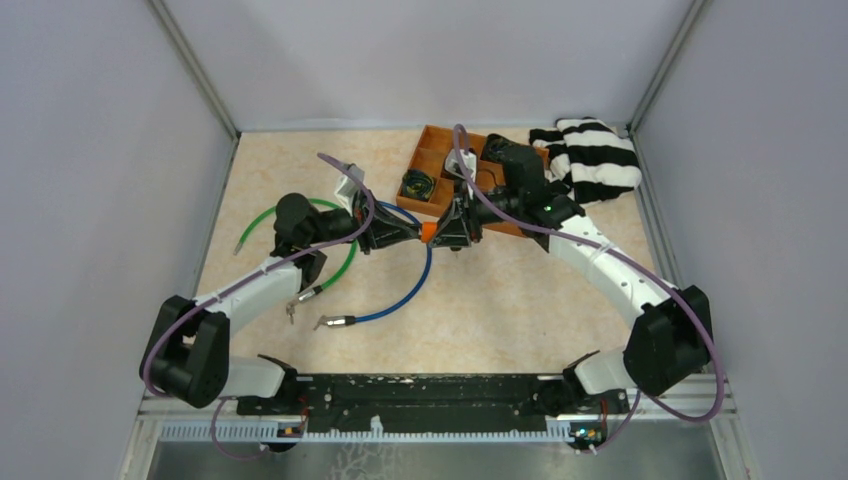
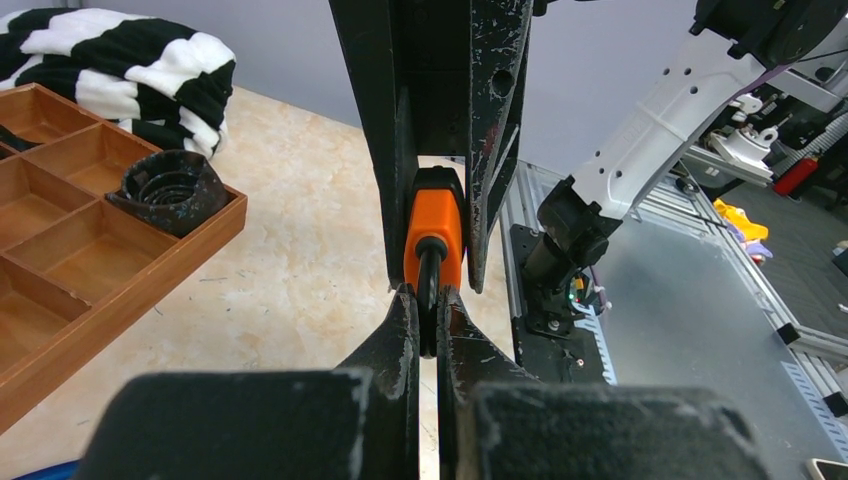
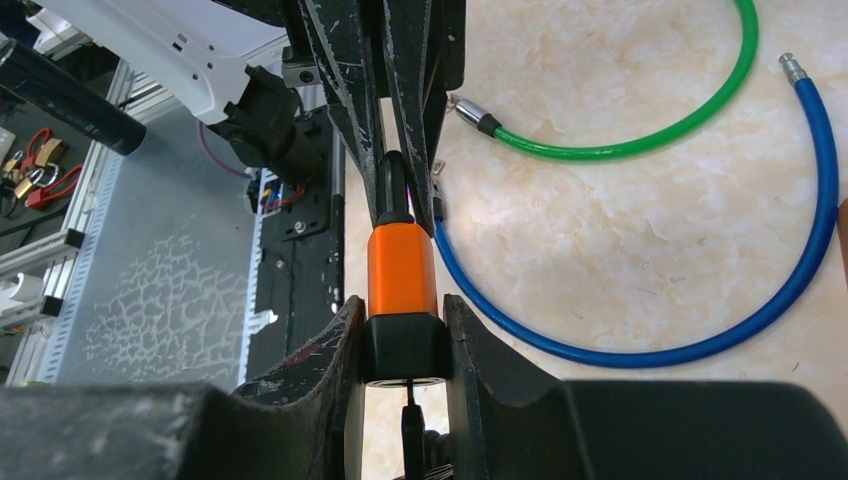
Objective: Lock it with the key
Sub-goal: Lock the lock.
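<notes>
An orange padlock with a black base hangs in the air between both grippers over the table's middle. My left gripper is shut on its black shackle, and the orange body shows just beyond. My right gripper is shut on the black base of the padlock. A thin dark key sticks out of the base's underside, between my right fingers. The left gripper and the right gripper meet tip to tip.
A blue cable and a green cable loop on the table under the arms. A small metal piece lies by the green cable's end. A wooden compartment tray stands at the back, with a striped cloth beside it.
</notes>
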Robot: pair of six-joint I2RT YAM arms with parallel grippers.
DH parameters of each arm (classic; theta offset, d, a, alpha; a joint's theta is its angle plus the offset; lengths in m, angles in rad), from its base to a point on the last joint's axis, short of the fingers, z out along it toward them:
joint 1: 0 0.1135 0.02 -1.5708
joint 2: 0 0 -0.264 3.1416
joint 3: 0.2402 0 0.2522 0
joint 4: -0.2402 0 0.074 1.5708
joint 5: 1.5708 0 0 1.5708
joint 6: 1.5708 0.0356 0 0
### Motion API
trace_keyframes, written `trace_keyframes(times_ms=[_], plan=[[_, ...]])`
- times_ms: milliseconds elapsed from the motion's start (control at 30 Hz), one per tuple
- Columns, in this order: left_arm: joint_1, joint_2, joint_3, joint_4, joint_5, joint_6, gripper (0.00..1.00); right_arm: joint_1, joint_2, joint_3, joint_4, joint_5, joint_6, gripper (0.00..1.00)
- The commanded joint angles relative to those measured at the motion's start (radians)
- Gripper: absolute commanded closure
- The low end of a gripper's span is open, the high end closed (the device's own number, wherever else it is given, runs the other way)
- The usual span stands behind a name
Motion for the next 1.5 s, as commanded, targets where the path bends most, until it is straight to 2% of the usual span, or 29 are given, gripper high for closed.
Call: trace_keyframes(times_ms=[0,1133,1333,1467], plan=[[-0.117,0.028,0.011,-0.015,0.067,0.043,1.0,0.1,0.015,0.127,0.216,0.003,0.025,1.0],[-0.164,0.049,0.02,-0.02,0.083,0.045,1.0,0.152,0.076,0.204,0.14,0.03,-0.01,1.0],[-0.179,0.057,0.032,-0.008,0.095,0.033,1.0,0.2,0.139,0.25,0.086,0.04,-0.045,1.0],[-0.144,0.02,0.02,-0.031,0.115,0.057,1.0,0.186,0.101,0.223,0.048,0.068,-0.101,1.0]])
